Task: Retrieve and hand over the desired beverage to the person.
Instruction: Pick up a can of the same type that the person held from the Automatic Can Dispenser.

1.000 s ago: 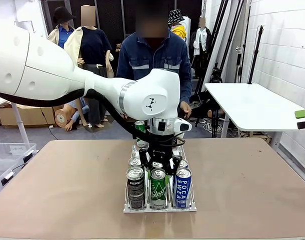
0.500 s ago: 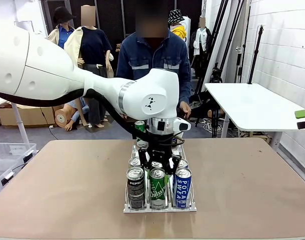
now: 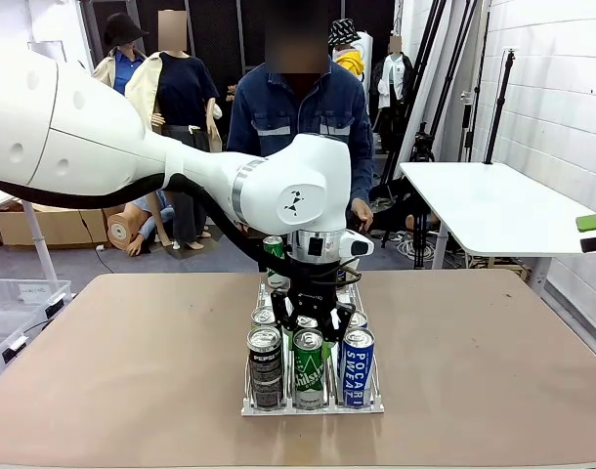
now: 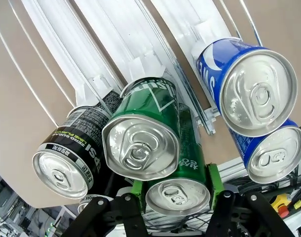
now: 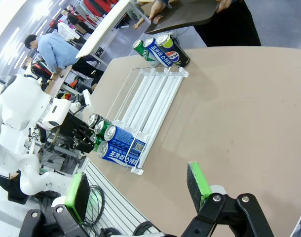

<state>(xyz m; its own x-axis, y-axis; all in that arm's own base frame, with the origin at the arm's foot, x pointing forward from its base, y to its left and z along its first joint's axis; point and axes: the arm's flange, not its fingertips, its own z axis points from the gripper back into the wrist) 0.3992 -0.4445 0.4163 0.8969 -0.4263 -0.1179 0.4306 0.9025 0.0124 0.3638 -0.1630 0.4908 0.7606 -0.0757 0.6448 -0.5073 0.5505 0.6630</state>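
left gripper (image 4: 174, 190): green pads clamped on both sides of the second-row green can (image 4: 177, 197), middle lane
green can: sitting in the rack (image 5: 153, 91), bolt upright, long axis vertical, pull-tab top facing straight up at the wrist cam
neighbours: Chilsung can (image 4: 140, 148) just in front, black Pepsi can (image 4: 66, 165) on one side, blue Pocari Sweat cans (image 4: 254, 84) on the other
rack: clear plastic, three lanes, cans bunched at the robot's end, three more cans (image 5: 160, 47) at the far end
right gripper (image 5: 138, 190): fingers spread wide, nothing in them, over bare table (image 5: 249, 108)
person (image 3: 300, 117): far side, behind the rack
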